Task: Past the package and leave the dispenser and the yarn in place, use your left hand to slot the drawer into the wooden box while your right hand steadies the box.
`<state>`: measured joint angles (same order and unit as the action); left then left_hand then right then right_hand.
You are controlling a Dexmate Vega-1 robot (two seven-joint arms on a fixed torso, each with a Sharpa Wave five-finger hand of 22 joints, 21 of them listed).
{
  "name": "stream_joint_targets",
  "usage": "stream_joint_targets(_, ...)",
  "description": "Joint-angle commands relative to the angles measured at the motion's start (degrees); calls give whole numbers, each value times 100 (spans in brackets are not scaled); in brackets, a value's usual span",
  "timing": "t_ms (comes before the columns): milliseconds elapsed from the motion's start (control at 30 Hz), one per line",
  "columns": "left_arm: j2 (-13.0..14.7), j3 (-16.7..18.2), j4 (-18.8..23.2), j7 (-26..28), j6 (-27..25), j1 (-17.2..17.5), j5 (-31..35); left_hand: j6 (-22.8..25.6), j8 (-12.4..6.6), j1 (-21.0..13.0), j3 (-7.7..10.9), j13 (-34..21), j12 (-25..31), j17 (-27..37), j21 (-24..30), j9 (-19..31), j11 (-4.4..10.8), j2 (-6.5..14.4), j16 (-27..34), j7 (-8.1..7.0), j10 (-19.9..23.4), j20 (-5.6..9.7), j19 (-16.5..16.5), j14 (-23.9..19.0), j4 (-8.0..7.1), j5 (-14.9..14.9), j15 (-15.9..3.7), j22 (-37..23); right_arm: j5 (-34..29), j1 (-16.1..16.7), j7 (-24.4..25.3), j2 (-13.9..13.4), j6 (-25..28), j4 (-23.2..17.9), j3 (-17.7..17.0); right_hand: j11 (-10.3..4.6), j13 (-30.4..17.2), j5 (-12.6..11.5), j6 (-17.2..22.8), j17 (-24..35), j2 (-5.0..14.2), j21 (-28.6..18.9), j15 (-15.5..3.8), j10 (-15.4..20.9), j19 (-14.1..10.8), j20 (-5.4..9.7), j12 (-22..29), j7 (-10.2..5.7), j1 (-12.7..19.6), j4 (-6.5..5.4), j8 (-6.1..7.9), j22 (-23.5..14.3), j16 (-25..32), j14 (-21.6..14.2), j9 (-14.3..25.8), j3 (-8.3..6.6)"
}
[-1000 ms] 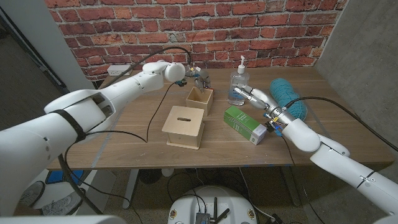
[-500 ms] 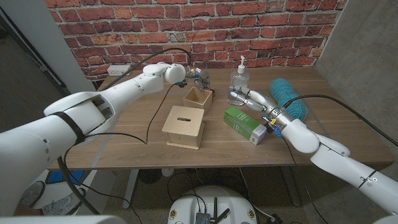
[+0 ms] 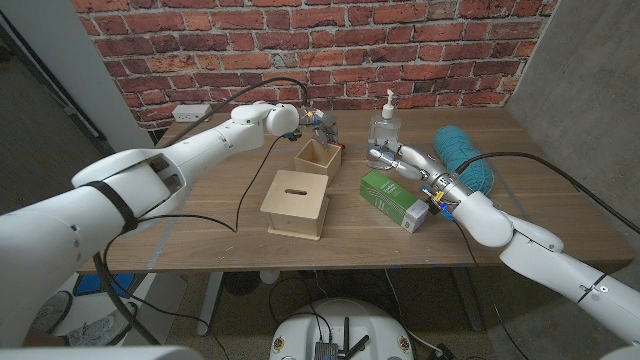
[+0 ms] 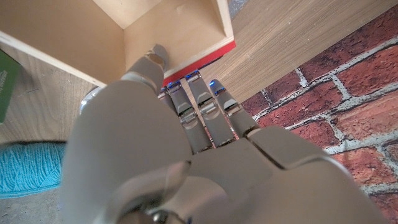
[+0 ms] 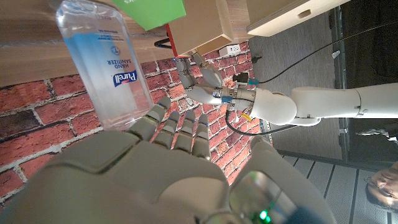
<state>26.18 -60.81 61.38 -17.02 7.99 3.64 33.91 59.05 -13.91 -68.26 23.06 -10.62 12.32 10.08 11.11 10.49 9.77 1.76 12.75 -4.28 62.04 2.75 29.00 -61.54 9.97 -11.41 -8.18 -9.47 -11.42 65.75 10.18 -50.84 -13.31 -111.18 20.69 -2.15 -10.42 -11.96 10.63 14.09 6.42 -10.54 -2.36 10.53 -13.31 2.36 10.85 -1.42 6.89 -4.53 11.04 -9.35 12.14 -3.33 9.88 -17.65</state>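
The left hand (image 3: 322, 124) grips the far wall of the drawer (image 3: 317, 157), an open-topped wooden tray with a red edge; in the left wrist view its fingers (image 4: 202, 109) run down the outside of that wall while the thumb lies inside. The drawer's opening faces up and nothing shows inside it. Just nearer the robot than this hand sits the wooden box (image 3: 296, 203), its slotted top face up, close to the table's (image 3: 200, 235) front edge and apart from the drawer.

The right hand (image 3: 400, 158) hangs beside the dispenser (image 3: 385, 128), a clear sanitiser bottle standing upright; its fingers are open, and whether they touch the bottle cannot be told. The green package (image 3: 393, 199) lies under its forearm, long axis slanting toward the front edge. The teal yarn (image 3: 462, 158) lies just outboard of it.
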Motion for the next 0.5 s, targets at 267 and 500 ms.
stream_joint_targets(267, 327, 242, 842, -377, -685, 163, 63, 250, -28, -146, -68, -34, 40, 49, 21, 33, 171, 180, 44, 149, 288, 882, 57, -357, 3, -9, -582, -25, -523, -148, -243, -254, -120, -88, 92, -42, -9, 17, 21, 14, 122, -28, -244, 33, -36, 236, 13, -47, -19, 9, -2, -13, 26, -31, 19, -59)
stream_joint_targets(500, 421, 323, 1153, -424, -977, 250, 174, 269, -27, -154, -82, -37, 39, 49, 20, 35, 172, 182, 45, 149, 309, 884, 68, -381, 4, -9, -582, -25, -864, -201, -256, -343, -121, -114, 135, -64, -9, 17, 3, 17, 158, -22, -254, 19, -28, 254, 6, -56, -1, 25, -12, -13, 31, -24, 19, -82)
